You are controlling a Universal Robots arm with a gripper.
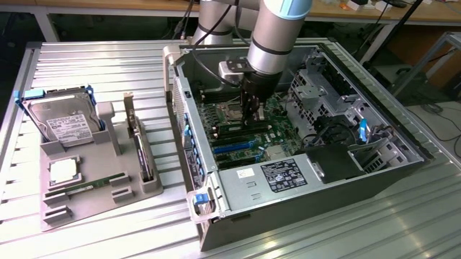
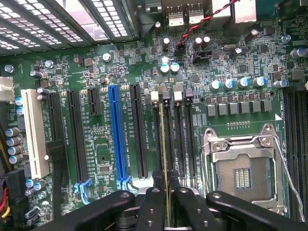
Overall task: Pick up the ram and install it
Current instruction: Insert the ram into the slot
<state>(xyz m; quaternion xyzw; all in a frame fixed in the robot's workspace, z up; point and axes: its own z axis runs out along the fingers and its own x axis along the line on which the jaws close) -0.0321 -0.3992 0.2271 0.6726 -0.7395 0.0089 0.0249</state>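
In the wrist view the ram point(image 2: 166, 144) appears edge-on as a thin green-gold strip. My gripper point(image 2: 166, 195) is shut on it, one black finger point(image 2: 153, 202) on each side. The ram runs along one of several parallel black memory slots point(image 2: 179, 139) on the green motherboard, beside the open processor socket point(image 2: 240, 175). I cannot tell whether it is seated in the slot. In the exterior view the gripper point(image 1: 252, 116) reaches straight down into the open computer case point(image 1: 303, 181), just above the board.
A grey parts tray point(image 1: 94, 208) lies at the exterior view's left. It holds a hard drive point(image 1: 65, 127), a silver processor point(image 1: 63, 170), an upright expansion card point(image 1: 140, 148) and a green stick point(image 1: 86, 189). Case walls, drive cages and cables surround the arm.
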